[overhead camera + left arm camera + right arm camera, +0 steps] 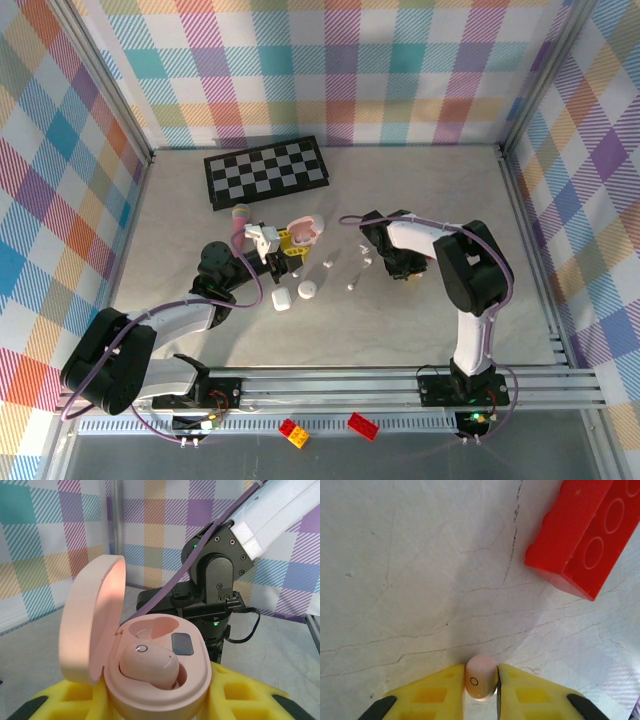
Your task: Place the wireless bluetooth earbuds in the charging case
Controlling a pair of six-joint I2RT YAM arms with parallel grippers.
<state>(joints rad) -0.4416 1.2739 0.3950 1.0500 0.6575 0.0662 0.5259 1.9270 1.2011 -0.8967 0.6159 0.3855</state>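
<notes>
- The right tool (481, 689) is pressed onto a tiny pale pink glossy earbud (480, 674). Its yellow fingers (432, 695) pinch the bud from both sides. The bud's rounded end, marked with a small ring, faces the wrist camera.
- The pinched bud is low over the grey marbled worktop (410, 580); I cannot tell whether it touches the surface.
- A red plastic studded building brick (582, 535) lies on the worktop beyond the right tool, apart from the bud.
- The left tool (295, 240) grips a pink pebble-shaped plastic charging case (160, 690) by its base, between yellow fingers (245, 695).
- The case is open, with its hinged lid (92, 625) standing up on the left of the wrist view.
- Inside the case, the nearer socket holds a second pink earbud (150, 665), seated with its ring mark upward. The farther socket (152, 628) is bare. A small dark rectangular panel (182, 643) sits between the sockets, toward the right.
- From above, the held case is near the middle of the worktop, with the right tool well to its right.
- Between the two tools, several small white plastic earbuds (352, 284) lie loose on the worktop.
- Two white rounded cases (307, 290) lie side by side just in front of the left tool.
- A black-and-white chequered board (267, 170) lies flat near the back wall.
</notes>
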